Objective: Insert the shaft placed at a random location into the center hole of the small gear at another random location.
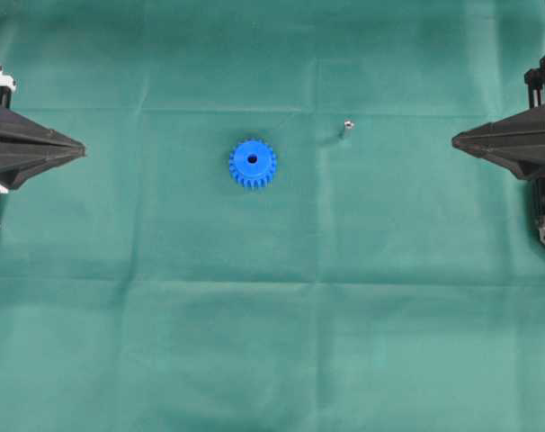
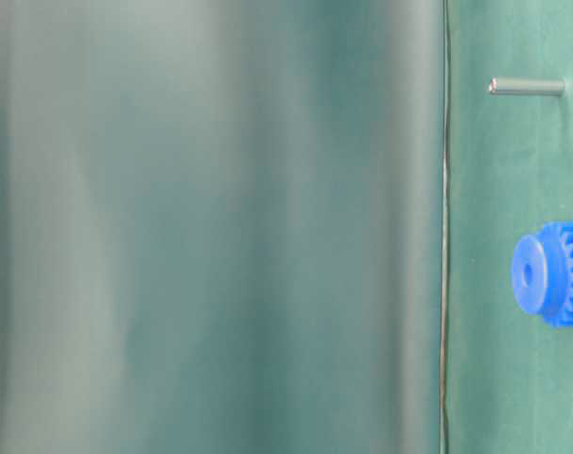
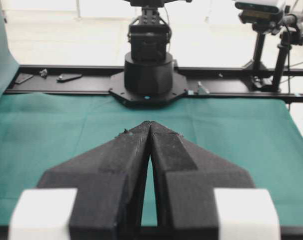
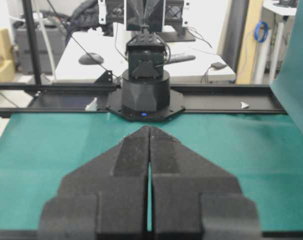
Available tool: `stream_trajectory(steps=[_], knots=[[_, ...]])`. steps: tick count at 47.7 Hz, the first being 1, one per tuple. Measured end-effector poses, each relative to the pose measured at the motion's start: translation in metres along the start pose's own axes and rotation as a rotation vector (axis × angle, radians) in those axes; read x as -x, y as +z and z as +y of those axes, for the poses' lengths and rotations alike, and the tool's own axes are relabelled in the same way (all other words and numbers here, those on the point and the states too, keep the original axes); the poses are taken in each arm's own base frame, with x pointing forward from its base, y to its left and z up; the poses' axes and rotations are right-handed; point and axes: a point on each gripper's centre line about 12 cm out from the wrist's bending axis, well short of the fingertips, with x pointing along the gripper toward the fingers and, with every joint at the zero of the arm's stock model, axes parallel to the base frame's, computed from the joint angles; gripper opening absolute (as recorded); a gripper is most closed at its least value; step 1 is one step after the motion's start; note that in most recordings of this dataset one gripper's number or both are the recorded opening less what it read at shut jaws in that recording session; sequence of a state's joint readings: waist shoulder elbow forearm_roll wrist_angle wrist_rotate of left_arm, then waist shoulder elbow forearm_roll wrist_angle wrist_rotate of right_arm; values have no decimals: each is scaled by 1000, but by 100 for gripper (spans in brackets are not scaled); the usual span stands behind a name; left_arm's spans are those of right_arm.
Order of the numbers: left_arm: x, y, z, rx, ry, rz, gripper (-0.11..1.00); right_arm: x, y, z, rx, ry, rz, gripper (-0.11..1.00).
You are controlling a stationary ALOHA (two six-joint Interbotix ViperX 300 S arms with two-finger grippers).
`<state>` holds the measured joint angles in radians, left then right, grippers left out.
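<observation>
The small blue gear (image 1: 252,163) lies flat on the green cloth near the middle, its dark center hole (image 1: 252,159) facing up; it also shows in the table-level view (image 2: 555,272). The thin silver shaft (image 1: 344,127) stands upright on the cloth to the gear's right, apart from it, and shows in the table-level view (image 2: 527,86). My left gripper (image 1: 82,148) is shut and empty at the far left edge (image 3: 150,123). My right gripper (image 1: 454,140) is shut and empty at the far right edge (image 4: 149,127). Neither wrist view shows the gear or shaft.
The green cloth (image 1: 272,306) covers the table. The opposite arm's black base stands at the far table edge in the left wrist view (image 3: 147,75) and in the right wrist view (image 4: 144,95). A blurred green cloth wall fills the table-level view's left (image 2: 211,227).
</observation>
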<state>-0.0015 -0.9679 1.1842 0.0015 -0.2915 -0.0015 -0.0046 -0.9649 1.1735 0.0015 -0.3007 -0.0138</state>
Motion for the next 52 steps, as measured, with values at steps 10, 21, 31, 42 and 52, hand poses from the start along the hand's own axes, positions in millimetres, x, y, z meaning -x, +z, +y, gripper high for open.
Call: stream_trajectory(steps=[10,21,31,42,52], knots=[[-2,3,-1,-1,-7,5,0,0,-5,-2,4,-9,49,1],[-2,3,-2,-2,-9,6,0,-3,-12,-8,6,-38,90,1],[-2,3,-2,-4,-9,6,0,-13,-30,-24,7,-110,163,34],[-2,2,-2,-2,-9,15,0,-31,-67,-44,12,-180,261,91],[-2,2,-2,-4,-9,15,0,-47,-108,-56,11,-209,351,87]])
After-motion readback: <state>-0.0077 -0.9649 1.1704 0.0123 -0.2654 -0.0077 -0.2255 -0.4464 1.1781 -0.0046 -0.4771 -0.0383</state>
